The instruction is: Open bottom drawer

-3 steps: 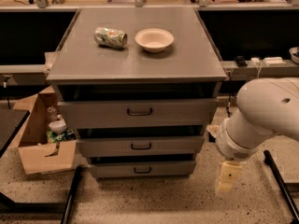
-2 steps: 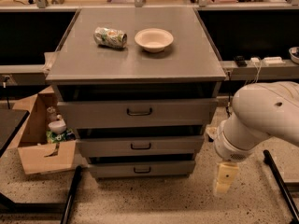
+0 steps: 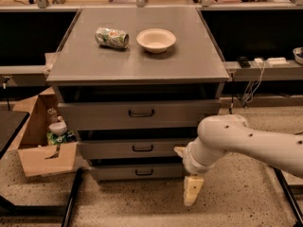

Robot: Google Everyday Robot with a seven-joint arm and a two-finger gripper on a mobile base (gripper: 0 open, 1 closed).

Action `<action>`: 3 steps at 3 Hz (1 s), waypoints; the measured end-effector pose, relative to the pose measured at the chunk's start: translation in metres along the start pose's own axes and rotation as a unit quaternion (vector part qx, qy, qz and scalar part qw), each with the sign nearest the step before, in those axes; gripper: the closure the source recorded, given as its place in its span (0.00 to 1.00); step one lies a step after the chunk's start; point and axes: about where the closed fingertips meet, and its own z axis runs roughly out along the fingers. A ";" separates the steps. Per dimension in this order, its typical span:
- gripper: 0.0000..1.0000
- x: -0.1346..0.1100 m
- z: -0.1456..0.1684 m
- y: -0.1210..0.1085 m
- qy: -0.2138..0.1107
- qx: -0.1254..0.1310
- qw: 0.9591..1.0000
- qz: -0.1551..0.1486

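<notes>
Three drawers in the grey cabinet (image 3: 137, 65), and the one that matters is the bottom drawer (image 3: 113, 173), down near the floor with the shortest front. It looks shut, its front sitting back under the middle drawer (image 3: 106, 149). Its small dark handle (image 3: 143, 172) is at centre, with nothing on it.

Now the gripper (image 3: 193, 190): it hangs pointing down at the floor, just off the right end of that bottom drawer, lower than the handle and to its right. It's apart from the handle, and it is spread. It holds nothing that I can see. The white arm (image 3: 246, 143) reaches in from the right and crosses the right ends of the two lower fronts.

So this reads as the approach, with no grasp made yet. The next move calls for swinging the gripper left and up a touch, turning it to face the drawer front, closing on the bar, then a straight pull outward. The risk is catching the middle handle (image 3: 142, 148) just above instead.
</notes>
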 end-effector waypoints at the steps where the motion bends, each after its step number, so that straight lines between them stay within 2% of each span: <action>1: 0.00 0.002 0.022 0.004 -0.011 -0.014 1.000 0.004; 2: 0.00 0.003 0.029 0.006 -0.012 -0.020 1.000 0.002; 3: 0.00 0.017 0.063 0.017 -0.005 -0.013 1.000 -0.011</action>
